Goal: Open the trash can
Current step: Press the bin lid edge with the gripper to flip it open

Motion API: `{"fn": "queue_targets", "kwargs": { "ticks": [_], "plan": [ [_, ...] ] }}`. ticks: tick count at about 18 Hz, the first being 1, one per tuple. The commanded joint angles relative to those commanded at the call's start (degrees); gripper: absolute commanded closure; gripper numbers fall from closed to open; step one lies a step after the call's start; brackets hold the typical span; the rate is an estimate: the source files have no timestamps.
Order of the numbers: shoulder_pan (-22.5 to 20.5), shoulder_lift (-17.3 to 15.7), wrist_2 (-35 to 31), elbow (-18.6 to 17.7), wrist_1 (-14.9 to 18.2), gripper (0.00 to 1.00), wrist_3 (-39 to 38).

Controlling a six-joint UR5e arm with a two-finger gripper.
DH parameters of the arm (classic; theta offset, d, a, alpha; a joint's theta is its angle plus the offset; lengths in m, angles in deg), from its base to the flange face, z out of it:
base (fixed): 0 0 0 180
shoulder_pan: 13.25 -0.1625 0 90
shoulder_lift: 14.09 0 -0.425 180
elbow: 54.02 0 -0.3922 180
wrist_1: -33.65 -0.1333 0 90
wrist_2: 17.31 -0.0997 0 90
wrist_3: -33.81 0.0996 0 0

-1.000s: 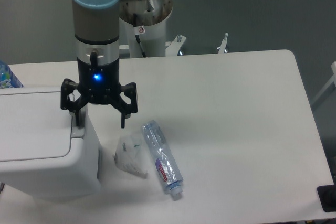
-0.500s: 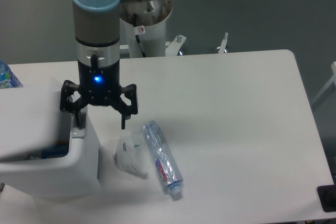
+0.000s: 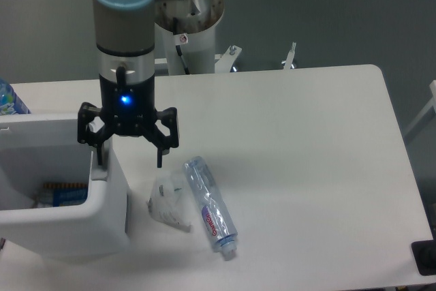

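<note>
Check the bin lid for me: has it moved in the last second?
Yes. The lid has swung up and back out of sight; the trash can now shows its open inside, while the plastic bottle beside it lies unmoved.

White table [image 3: 306, 141], trash can [image 3: 61, 226], plastic bottle [image 3: 211, 206], crumpled wrapper [image 3: 167, 202]

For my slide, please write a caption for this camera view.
Open pincer presses the latch edge of the trash can, lid open, contents visible.

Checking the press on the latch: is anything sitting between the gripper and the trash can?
Nothing visible. The gripper hangs open over the right rim of the trash can, one finger down at the rim. The plastic bottle and crumpled wrapper lie on the table to the right, clear of both.
</note>
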Motion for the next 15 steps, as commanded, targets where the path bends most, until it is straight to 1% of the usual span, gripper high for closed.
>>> {"fn": "queue_targets", "kwargs": {
  "ticks": [2, 3, 5, 6, 8, 10, 12, 13, 15],
  "plan": [
    [-3.1, -0.3, -3.8, 2.1, 0.4, 0.00, 2.9],
    [-3.8, -0.3, -5.0, 2.9, 0.4, 0.00, 4.0],
    [-5.1, -0.4, -8.6, 3.4, 0.6, 0.00, 7.2],
    [-6.5, -0.7, -10.6, 3.1, 1.0, 0.00, 9.7],
    [-7.2, -1.2, -13.6, 2.5, 1.5, 0.00, 16.1],
    [-8.8, -1.8, -15.9, 2.0, 3.7, 0.00, 22.3],
    [-10.1, -2.5, -15.9, 1.7, 6.7, 0.00, 27.0],
    [-11.2, -3.2, -15.9, 1.2, 7.6, 0.00, 29.4],
    [-12.1, -4.4, -15.8, -0.3, 8.5, 0.00, 33.7]
  ]
}}
